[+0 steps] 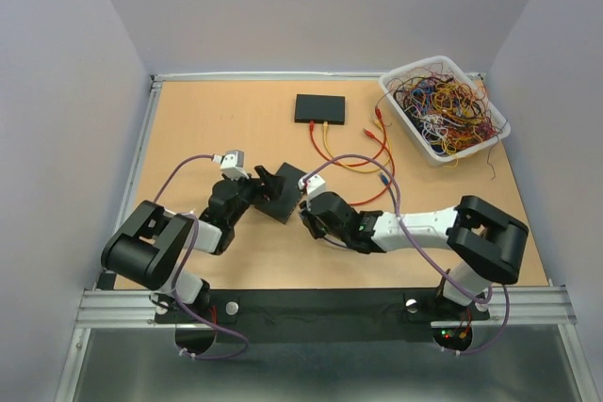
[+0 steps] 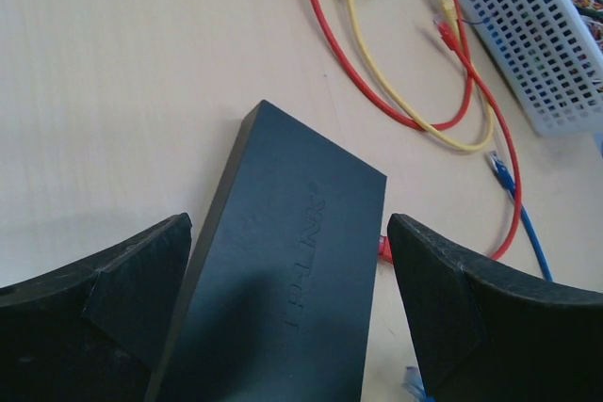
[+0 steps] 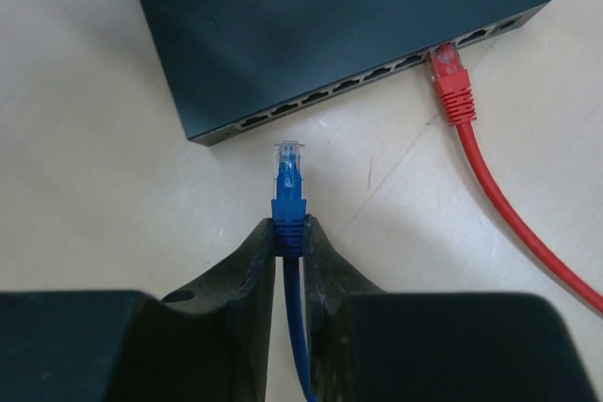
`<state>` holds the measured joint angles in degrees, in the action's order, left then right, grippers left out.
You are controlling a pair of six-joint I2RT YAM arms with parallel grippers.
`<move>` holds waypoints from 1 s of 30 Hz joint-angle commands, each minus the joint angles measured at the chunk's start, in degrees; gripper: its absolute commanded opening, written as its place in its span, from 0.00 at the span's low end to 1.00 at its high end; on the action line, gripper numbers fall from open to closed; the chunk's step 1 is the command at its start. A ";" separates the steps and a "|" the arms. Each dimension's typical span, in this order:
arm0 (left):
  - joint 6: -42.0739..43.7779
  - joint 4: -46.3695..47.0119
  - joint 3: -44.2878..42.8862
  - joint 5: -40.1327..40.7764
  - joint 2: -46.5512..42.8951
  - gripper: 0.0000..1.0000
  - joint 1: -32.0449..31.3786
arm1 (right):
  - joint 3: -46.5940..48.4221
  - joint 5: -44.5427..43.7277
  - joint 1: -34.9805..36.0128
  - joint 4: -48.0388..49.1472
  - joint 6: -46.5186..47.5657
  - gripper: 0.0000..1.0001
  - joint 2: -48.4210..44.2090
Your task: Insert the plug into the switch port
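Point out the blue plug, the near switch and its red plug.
Blue cable plug (image 3: 288, 197): right wrist view, boot.
Black flat plastic switch (image 3: 320, 16): right wrist view, top face.
Red cable plug (image 3: 452, 89): right wrist view, boot.

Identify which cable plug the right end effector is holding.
The blue plug, pinched by the right end effector just short of the switch; the red plug beside it already sits in a port, ungripped.

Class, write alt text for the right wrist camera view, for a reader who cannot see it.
The right gripper pinches a blue plug by its boot, tip pointing at the port row of a black switch but not yet inserted. A red cable is already plugged into a port further right in the picture.
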<state>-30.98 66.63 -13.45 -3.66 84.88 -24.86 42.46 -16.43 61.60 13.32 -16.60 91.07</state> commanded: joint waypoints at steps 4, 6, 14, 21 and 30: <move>-0.04 9.40 1.59 -5.39 1.87 0.94 0.34 | 5.18 0.69 -2.63 1.01 1.57 0.01 4.73; -0.30 8.96 1.33 -6.09 2.48 0.92 0.25 | 5.88 1.13 -3.15 0.74 1.48 0.00 5.26; -0.04 7.37 0.71 -7.94 4.33 0.83 0.25 | 7.81 2.19 -4.21 -0.84 1.66 0.00 7.19; 0.22 7.28 0.27 -8.91 5.20 0.82 0.34 | 9.57 3.68 -4.21 -2.33 1.31 0.01 8.51; 0.75 7.46 -0.26 -9.87 6.17 0.82 0.34 | 10.19 4.12 -4.21 -3.30 0.78 0.00 9.57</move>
<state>-31.38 72.86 -12.80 -12.19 90.28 -24.67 50.04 -12.60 57.69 9.37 -15.84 99.96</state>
